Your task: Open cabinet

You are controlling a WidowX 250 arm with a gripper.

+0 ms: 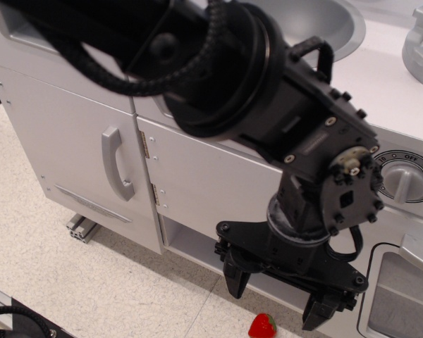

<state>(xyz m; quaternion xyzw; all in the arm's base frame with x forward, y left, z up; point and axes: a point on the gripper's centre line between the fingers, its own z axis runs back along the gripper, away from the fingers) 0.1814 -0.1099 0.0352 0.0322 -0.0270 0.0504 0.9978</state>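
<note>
The cabinet is a light grey flat door on the toy kitchen's front, with two small metal hinges on its left edge. It looks shut and flush with the front. Its loop handle is hidden behind my arm. My black gripper hangs in front of the door's lower right corner, near the floor. Its jaws are open and empty. I cannot tell whether it touches the door.
A taller grey door with a loop handle and a raised strip stands to the left. A dial knob and a windowed door are at the right. A sink is on top. A red toy strawberry lies on the floor under the gripper.
</note>
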